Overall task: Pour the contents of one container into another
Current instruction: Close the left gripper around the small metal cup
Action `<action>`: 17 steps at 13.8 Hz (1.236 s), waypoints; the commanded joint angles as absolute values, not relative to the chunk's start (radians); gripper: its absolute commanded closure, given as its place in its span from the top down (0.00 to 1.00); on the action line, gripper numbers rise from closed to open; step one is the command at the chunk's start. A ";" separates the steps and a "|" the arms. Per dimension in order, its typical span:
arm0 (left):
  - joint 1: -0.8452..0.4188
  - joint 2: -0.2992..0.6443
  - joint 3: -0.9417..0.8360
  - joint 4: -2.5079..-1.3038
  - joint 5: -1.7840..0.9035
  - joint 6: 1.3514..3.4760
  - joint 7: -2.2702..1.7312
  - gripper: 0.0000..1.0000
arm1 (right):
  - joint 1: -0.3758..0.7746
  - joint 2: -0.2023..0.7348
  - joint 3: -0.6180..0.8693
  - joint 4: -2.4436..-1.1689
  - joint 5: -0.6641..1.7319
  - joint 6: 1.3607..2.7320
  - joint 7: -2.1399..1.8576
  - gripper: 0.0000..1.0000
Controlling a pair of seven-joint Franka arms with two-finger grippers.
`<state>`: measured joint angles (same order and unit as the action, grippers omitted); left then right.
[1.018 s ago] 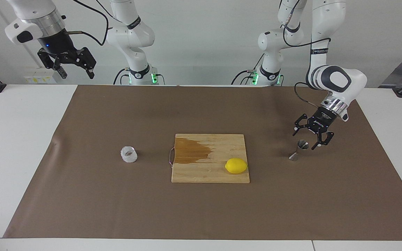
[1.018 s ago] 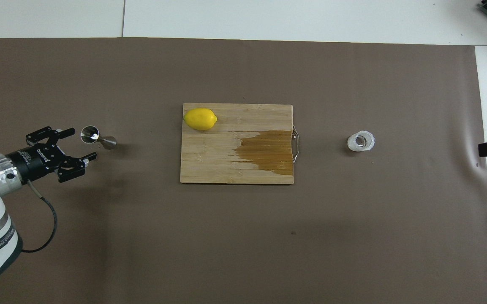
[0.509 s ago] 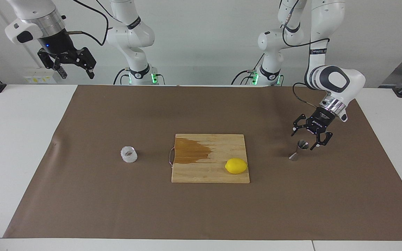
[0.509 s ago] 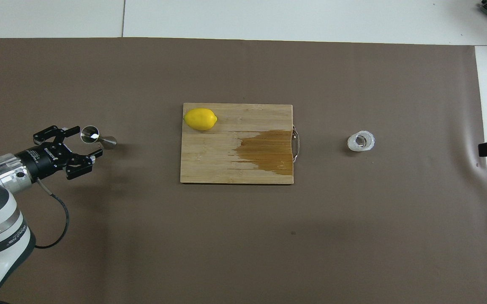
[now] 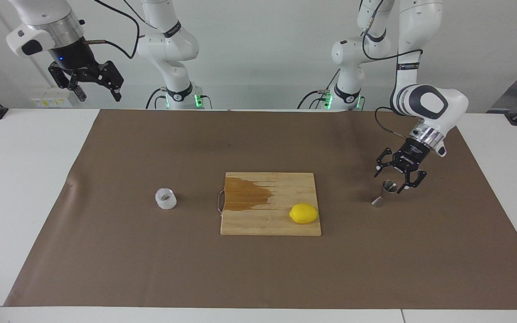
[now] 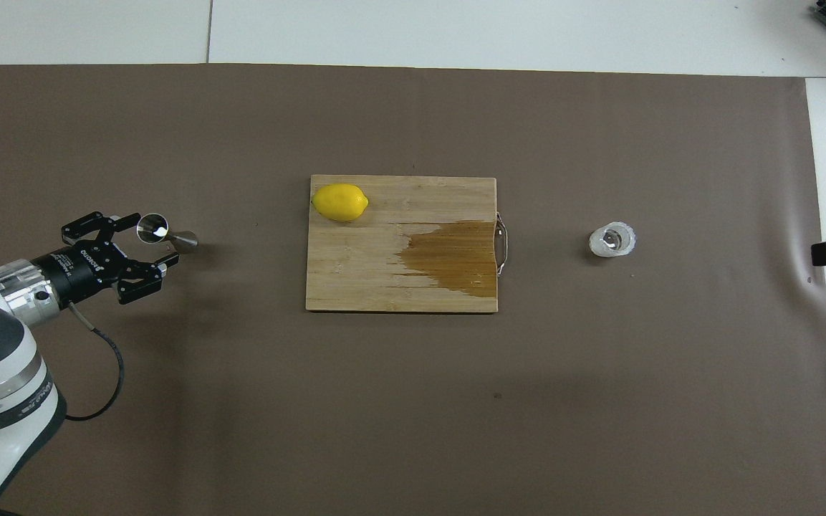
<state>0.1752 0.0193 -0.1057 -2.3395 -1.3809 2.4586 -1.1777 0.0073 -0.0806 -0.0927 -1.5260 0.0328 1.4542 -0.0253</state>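
Note:
The steel hourglass jigger [image 5: 386, 193] stands on the brown mat toward the left arm's end; it also shows in the overhead view [image 6: 167, 233]. My left gripper [image 5: 392, 180] is open and low, tilted down at the jigger's upper cone, with a finger on either side of the rim in the overhead view [image 6: 153, 238]; I see no contact. The clear faceted tumbler [image 5: 166, 198] stands alone toward the right arm's end, also seen from above [image 6: 612, 239]. My right gripper [image 5: 100, 96] is open, empty, and waits high over the table's edge.
A wooden cutting board [image 5: 262, 224] with a dark wet patch lies mid-table between the two containers [image 6: 384, 287]. A yellow lemon [image 5: 303, 213] rests on its corner toward the jigger [image 6: 340, 202]. A brown mat [image 5: 258, 269] covers the table.
My left gripper has moved only slightly toward the jigger, its open fingers still at the rim. The jigger, the tumbler and the right arm have not moved.

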 commanded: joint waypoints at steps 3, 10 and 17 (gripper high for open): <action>0.156 0.029 -0.097 -2.342 -1.408 2.484 -1.155 0.74 | 0.003 -0.106 -0.089 -1.559 0.043 1.471 -0.014 1.00; 0.156 0.029 -0.095 -2.339 -1.408 2.485 -1.155 0.63 | 0.003 -0.107 -0.089 -1.557 0.043 1.471 -0.014 1.00; 0.158 0.031 -0.095 -2.335 -1.407 2.484 -1.157 0.60 | 0.003 -0.109 -0.089 -1.559 0.043 1.471 -0.014 1.00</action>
